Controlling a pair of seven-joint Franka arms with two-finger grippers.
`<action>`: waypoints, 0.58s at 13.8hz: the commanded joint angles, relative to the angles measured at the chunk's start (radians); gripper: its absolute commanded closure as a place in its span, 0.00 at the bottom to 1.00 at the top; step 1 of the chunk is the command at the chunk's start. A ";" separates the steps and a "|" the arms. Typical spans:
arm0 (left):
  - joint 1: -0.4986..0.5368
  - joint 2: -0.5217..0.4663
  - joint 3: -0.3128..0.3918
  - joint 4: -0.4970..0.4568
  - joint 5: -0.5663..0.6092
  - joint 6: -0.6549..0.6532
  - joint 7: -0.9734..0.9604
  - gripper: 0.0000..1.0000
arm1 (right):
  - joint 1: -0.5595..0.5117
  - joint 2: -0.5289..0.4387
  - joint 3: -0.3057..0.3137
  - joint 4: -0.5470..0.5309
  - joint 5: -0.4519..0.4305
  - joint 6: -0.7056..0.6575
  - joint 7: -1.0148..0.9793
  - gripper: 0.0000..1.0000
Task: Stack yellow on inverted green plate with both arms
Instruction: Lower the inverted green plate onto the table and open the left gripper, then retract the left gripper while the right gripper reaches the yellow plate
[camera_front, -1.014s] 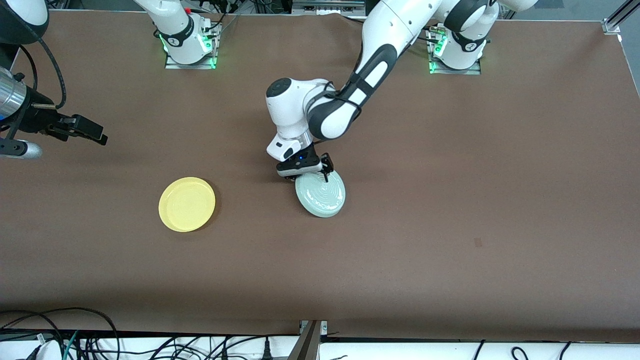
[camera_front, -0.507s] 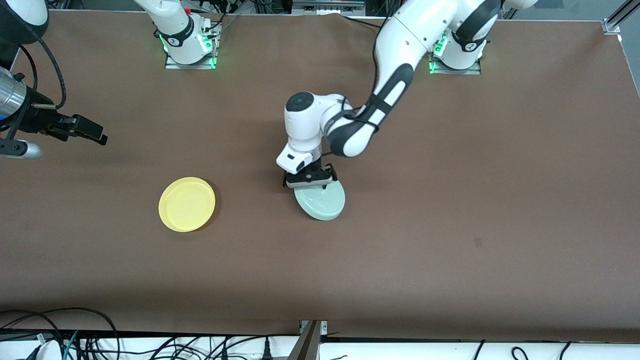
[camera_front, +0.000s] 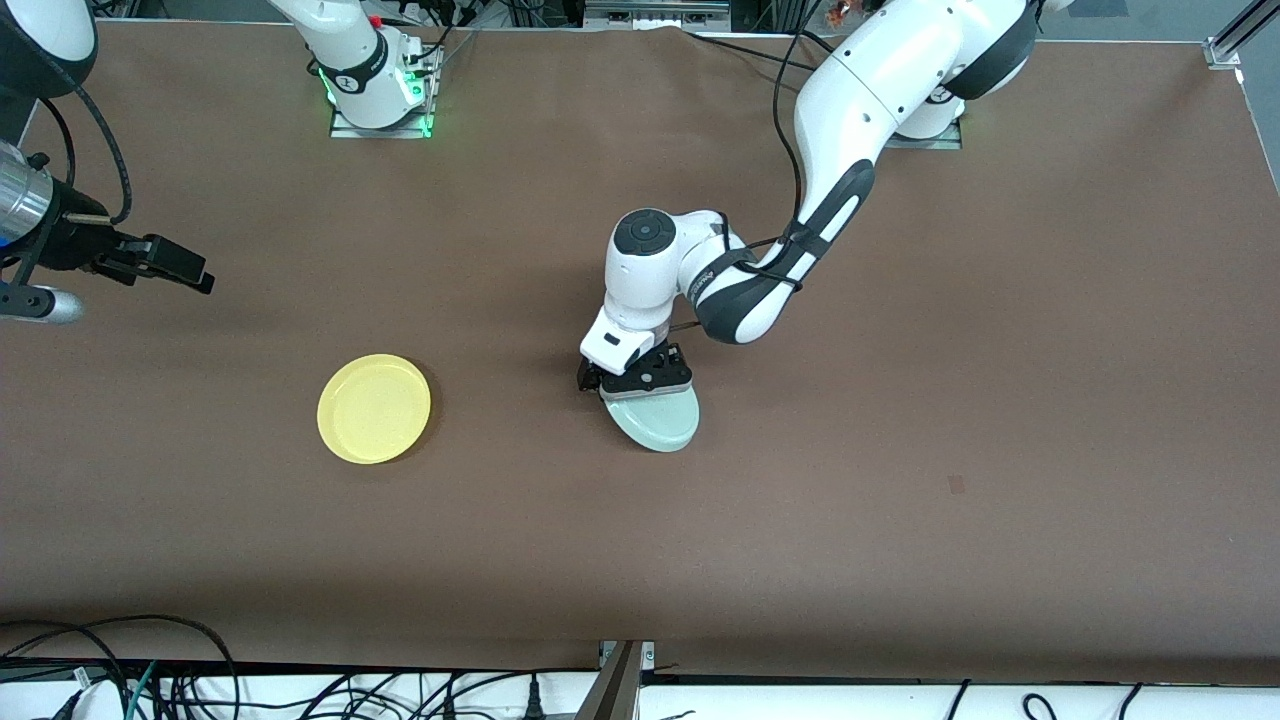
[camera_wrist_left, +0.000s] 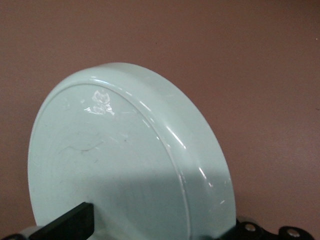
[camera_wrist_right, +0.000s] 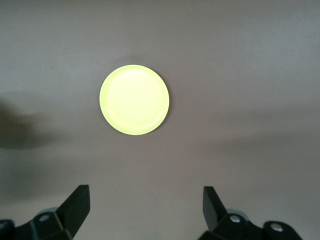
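Note:
The pale green plate (camera_front: 655, 422) is tilted on edge at mid-table, its smooth underside toward the front camera. My left gripper (camera_front: 638, 383) is open around its rim. In the left wrist view the green plate (camera_wrist_left: 125, 160) fills the frame, underside showing, between my fingers (camera_wrist_left: 67, 225). The yellow plate (camera_front: 374, 408) lies flat, right way up, toward the right arm's end of the table. My right gripper (camera_front: 170, 263) is open and empty, high over that end; its wrist view shows the yellow plate (camera_wrist_right: 134, 99) below the spread fingers (camera_wrist_right: 75, 205).
Brown table cover (camera_front: 900, 450) all round. Cables (camera_front: 120, 680) lie along the table's front edge, with a metal post (camera_front: 620, 680) at its middle. The arm bases (camera_front: 375, 90) stand at the table's back edge.
My left gripper has turned the green plate over, so its ringed inside faces away and the underside now shows, and has shifted slightly toward the table's front edge. The right arm has not moved.

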 joint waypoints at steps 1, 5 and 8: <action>0.004 -0.022 -0.002 0.024 -0.021 -0.076 0.023 0.00 | -0.033 0.035 0.005 0.024 -0.014 0.008 -0.001 0.00; -0.013 -0.022 -0.005 0.142 -0.026 -0.362 0.182 0.00 | -0.052 0.064 0.000 0.018 -0.022 0.012 -0.001 0.00; 0.002 -0.021 -0.011 0.148 -0.087 -0.329 0.100 0.00 | -0.049 0.107 0.000 0.012 -0.029 -0.027 -0.004 0.00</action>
